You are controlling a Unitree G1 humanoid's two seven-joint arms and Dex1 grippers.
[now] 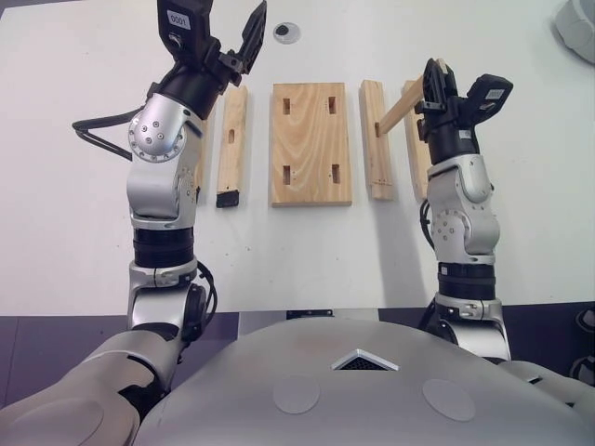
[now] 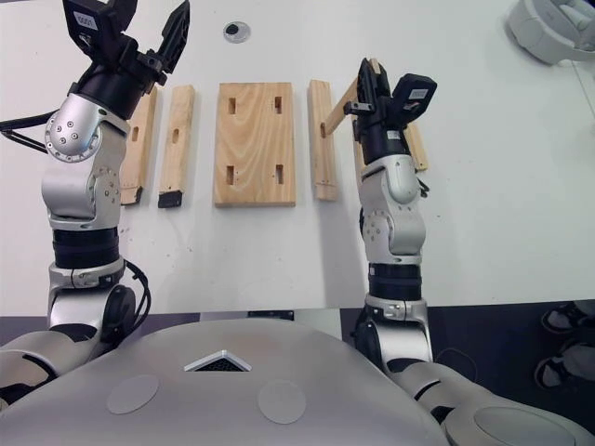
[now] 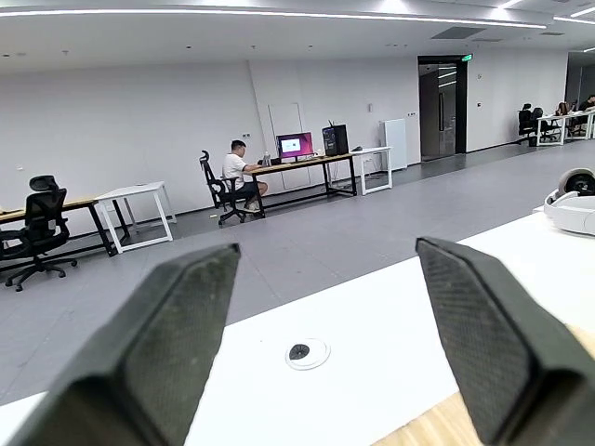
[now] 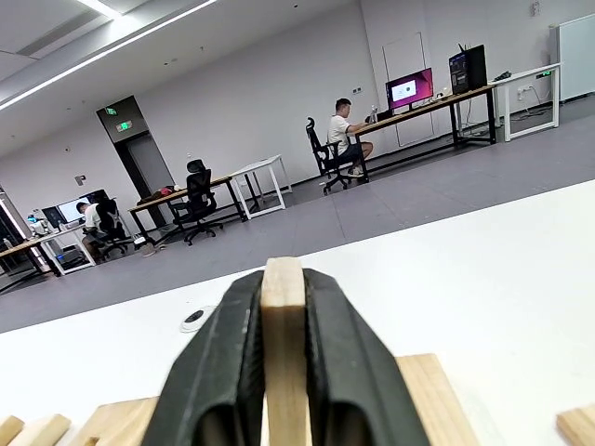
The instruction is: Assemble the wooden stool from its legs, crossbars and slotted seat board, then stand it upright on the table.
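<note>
The slotted seat board (image 1: 311,142) lies flat in the middle of the white table. Left of it lie two legs: one (image 1: 231,144) in plain sight, the other (image 1: 202,153) partly behind my left arm. My left gripper (image 1: 223,37) hangs open above their far ends, with nothing between its fingers (image 3: 186,316). To the right of the board lies a third leg (image 1: 374,139). My right gripper (image 1: 437,79) is shut on a crossbar (image 1: 398,107) whose far end meets that leg's slot. A fourth leg (image 1: 416,158) lies under the right gripper.
A round cable grommet (image 1: 286,33) sits in the table beyond the board. A white headset (image 2: 548,28) rests at the far right corner. A black cable (image 1: 88,135) loops beside my left arm. Bare table stretches in front of the parts to the near edge.
</note>
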